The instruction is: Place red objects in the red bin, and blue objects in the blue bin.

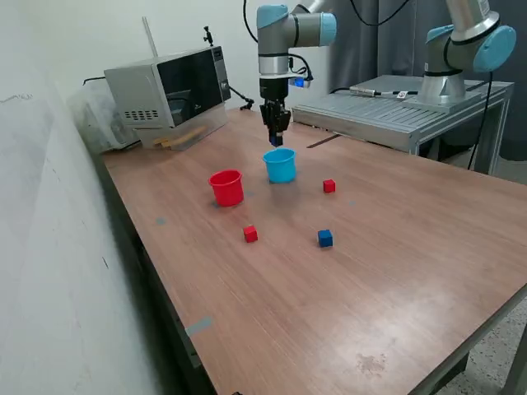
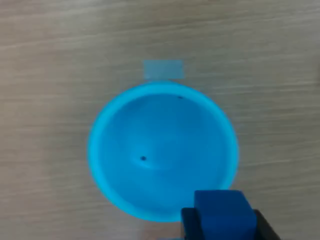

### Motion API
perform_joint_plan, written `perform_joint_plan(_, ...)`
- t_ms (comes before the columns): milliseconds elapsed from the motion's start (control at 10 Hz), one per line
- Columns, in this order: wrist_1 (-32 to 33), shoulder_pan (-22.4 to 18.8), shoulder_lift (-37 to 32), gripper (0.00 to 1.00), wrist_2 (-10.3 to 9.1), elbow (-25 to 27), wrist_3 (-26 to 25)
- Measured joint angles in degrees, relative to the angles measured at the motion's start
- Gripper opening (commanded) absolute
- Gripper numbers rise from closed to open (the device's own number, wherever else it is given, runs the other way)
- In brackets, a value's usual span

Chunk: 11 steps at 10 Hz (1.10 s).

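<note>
So the gripper (image 1: 275, 140) clamps a small dark blue cube (image 2: 222, 215) above the empty cyan plastic cup (image 1: 280, 165) — nothing binned yet; two red cubes (image 1: 250, 234) and another blue cube (image 1: 325, 239) remain on the wooden table (image 1: 395, 271), near the red plastic cup (image 1: 226, 188).

No legible text anywhere, perhaps for the coarse resolution.

The arm hangs vertical, wrist straight down — gripper (image 1: 275, 140) clamped on a blue cube (image 2: 223, 215).

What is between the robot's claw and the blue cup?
A blue cube in both views. The gripper holds a blue cube above the light blue cup.
</note>
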<state>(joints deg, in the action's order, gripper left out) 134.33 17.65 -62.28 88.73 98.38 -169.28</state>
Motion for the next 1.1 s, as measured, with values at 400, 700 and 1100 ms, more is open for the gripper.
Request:
perform_joint_plan(400,0.0,3.38,0.65,1.0,0.37,-0.04,-0.92)
perform_joint_plan(700,-0.06,4.08,0.75,1.0,0.7,0.16,-0.98)
perform_joint_plan(1100,-0.16,1.08,0.57,1.0,1.07,0.3,-1.03)
